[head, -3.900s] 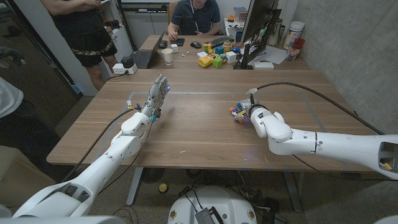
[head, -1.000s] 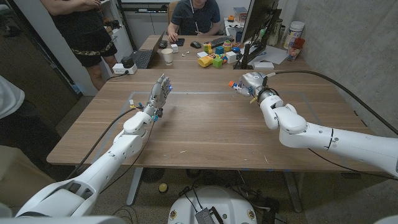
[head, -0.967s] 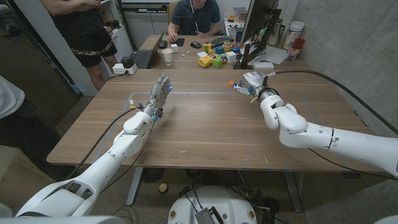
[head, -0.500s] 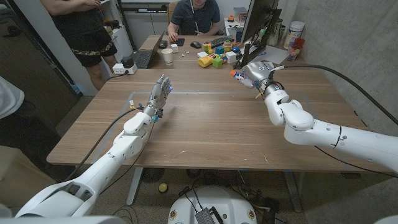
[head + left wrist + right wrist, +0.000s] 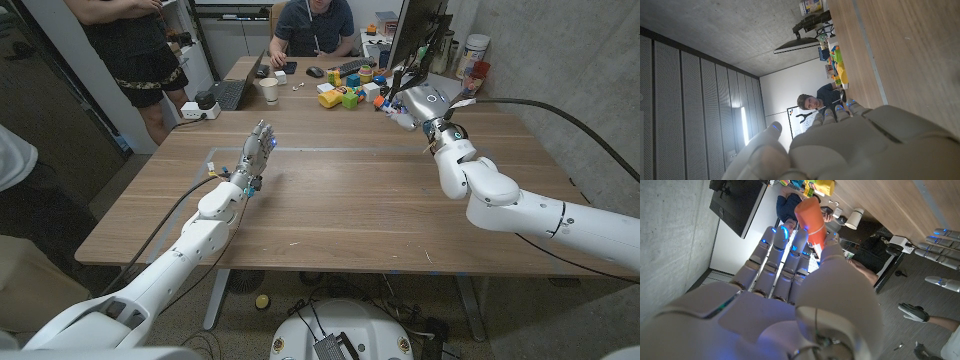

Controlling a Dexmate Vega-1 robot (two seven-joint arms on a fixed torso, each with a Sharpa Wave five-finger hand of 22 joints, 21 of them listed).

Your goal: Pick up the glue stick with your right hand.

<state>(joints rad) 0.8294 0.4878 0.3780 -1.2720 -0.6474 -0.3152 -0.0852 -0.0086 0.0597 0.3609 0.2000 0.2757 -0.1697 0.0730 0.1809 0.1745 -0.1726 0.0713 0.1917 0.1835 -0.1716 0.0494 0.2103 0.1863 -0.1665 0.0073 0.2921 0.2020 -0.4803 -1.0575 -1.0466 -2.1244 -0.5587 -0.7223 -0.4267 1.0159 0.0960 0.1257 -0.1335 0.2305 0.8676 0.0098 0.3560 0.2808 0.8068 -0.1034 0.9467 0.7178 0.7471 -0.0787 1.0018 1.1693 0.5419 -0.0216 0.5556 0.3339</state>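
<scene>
We log the right hand (image 5: 420, 103) raised over the far edge of the wooden counter (image 5: 330, 200), fingers (image 5: 775, 255) clamped on the orange-capped glue stick (image 5: 811, 220). Just beyond: coloured toy blocks (image 5: 343, 96), black monitor (image 5: 415, 30), seated person (image 5: 313, 25). Left hand (image 5: 255, 150) upright, fingers apart, holding nothing.

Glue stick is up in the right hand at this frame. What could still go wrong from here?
The right hand holds the glue stick raised near the table's far edge, close to the monitor and the toy blocks; going further risks bumping them. The stick's orange end and part of its body show between the fingers, so the hold may be shallow and could slip.
</scene>
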